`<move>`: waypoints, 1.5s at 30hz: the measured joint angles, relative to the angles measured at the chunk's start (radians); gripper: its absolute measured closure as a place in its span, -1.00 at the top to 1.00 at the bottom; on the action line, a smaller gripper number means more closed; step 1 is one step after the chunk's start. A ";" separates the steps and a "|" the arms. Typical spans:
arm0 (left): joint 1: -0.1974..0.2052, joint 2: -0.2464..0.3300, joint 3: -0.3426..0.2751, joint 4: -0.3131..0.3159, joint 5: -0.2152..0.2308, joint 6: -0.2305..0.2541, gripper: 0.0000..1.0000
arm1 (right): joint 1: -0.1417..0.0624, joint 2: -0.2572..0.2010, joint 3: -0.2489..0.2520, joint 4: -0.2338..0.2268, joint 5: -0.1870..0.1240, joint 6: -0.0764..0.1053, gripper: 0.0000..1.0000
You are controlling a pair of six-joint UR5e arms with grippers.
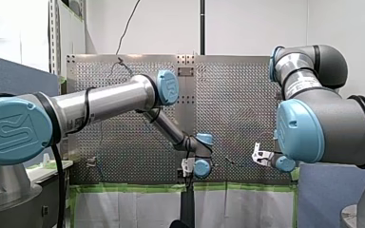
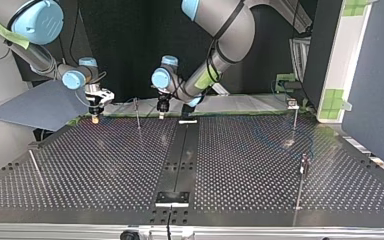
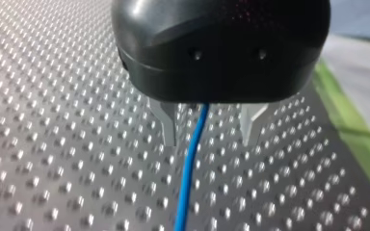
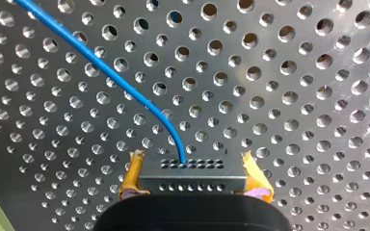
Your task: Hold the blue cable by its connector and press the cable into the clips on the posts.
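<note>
Two bare metal fingers [image 3: 166,122] of my left gripper [image 3: 209,140] jut from its rounded, glossy black housing and stand well apart, gripping nothing. The blue cable [image 3: 189,178], thin, smooth and round, runs through the gap nearer one finger than the other. I cannot tell whether it touches that finger. Under it lies the table [image 3: 53,144], dull grey metal dotted with even rows of small holes.

In the right wrist view my right gripper [image 4: 192,162] is clamped on the connector [image 4: 192,180], a flat grey rectangular block with rows of tiny holes along its face. A yellow pad [image 4: 134,173] presses on each short end. The cable leaves the middle of the block and sweeps away ahead of the gripper in a long, soft curve over the perforated plate.

In the top view my right gripper [image 2: 95,107] hangs at the upper left of the frame, low over the table's far edge, with yellow at its tip. My left gripper [image 2: 161,106] is just left of upper centre. Between them stands a thin upright post [image 2: 138,115]. Another post [image 2: 295,114] rises at the upper right and a third post [image 2: 302,175] lower on the right. A flat black strip [image 2: 180,155] runs down the middle of the table. The cable is too fine to trace there.
</note>
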 joint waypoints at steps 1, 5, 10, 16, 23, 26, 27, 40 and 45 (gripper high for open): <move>-0.002 0.005 -0.005 -0.005 0.004 0.005 0.36 | 0.000 0.000 -0.001 0.003 0.000 0.000 -1.00; -0.012 0.036 -0.034 -0.013 0.020 0.031 0.36 | 0.001 0.000 -0.005 0.017 0.000 0.000 -1.00; -0.020 0.079 -0.077 -0.019 0.036 0.052 0.36 | 0.004 0.000 -0.006 0.033 0.000 -0.002 -1.00; -0.038 0.131 -0.130 -0.009 0.059 0.063 0.36 | 0.008 0.000 -0.006 0.047 0.002 -0.008 -1.00; -0.065 0.153 -0.187 0.018 0.042 0.076 0.36 | 0.020 0.000 -0.006 0.099 0.021 -0.038 -1.00; -0.077 0.153 -0.212 0.020 0.025 0.083 0.36 | 0.024 0.000 -0.006 0.117 0.026 -0.050 -1.00; -0.082 0.153 -0.222 0.019 0.017 0.088 0.36 | 0.026 0.000 -0.006 0.121 0.026 -0.052 -1.00; -0.130 0.153 -0.334 -0.004 0.035 0.099 0.41 | 0.038 0.000 0.004 0.146 0.029 -0.070 -1.00; -0.138 0.159 -0.375 -0.001 0.065 0.086 0.41 | 0.040 -0.001 0.017 0.154 0.033 -0.088 -1.00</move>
